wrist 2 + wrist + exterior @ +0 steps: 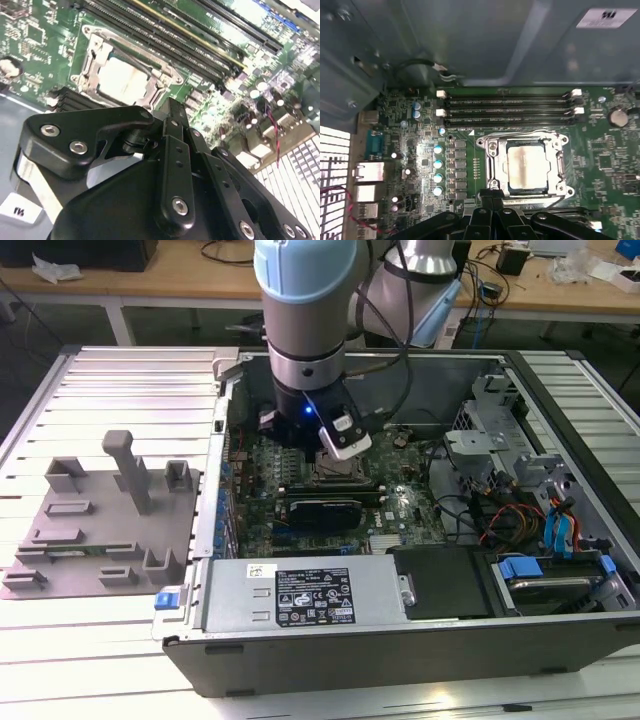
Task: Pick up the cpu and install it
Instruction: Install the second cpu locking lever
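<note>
Slatted white table carries open computer case and grey fixture tray, side by side.

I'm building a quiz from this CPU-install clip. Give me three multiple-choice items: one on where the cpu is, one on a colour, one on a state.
1. Where does the cpu lie?
A. on the grey fixture tray
B. inside the socket frame on the motherboard
C. on top of the power supply

2. What colour is the motherboard?
A. green
B. red
C. white

3. What state is the computer case in?
A. side panel closed
B. standing upright
C. lying on its side, open on top

Answers:
1 B: in both wrist views the pale silvery chip sits within the metal socket frame.
2 A: the board around the socket is green in every view.
3 C: the exterior view looks down at a slant into the open case, with the arm reaching in and the gripper above the board.
</note>
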Action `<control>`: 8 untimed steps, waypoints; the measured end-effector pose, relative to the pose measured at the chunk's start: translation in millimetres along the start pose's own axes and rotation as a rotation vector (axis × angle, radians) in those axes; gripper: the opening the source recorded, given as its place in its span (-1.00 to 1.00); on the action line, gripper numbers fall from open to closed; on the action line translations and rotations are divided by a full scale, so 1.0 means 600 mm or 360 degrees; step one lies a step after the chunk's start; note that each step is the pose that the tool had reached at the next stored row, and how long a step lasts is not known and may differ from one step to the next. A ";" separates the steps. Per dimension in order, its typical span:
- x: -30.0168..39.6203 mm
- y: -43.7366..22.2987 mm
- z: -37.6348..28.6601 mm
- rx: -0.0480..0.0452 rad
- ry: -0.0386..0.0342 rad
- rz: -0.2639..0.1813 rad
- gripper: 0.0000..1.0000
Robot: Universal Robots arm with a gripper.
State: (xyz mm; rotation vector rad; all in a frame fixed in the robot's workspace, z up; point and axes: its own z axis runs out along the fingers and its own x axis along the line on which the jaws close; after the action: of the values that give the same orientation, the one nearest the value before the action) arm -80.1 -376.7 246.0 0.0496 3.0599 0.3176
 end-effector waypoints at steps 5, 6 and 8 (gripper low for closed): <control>-0.008 0.002 -0.005 0.0002 -0.0001 0.0005 -0.79; -0.015 0.002 -0.005 0.0004 -0.0002 0.0007 -0.79; -0.028 0.003 -0.004 0.0009 -0.0002 0.0009 -0.79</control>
State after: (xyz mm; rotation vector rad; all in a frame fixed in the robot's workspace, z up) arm -63.5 -376.1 249.8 0.0584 3.0602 0.3090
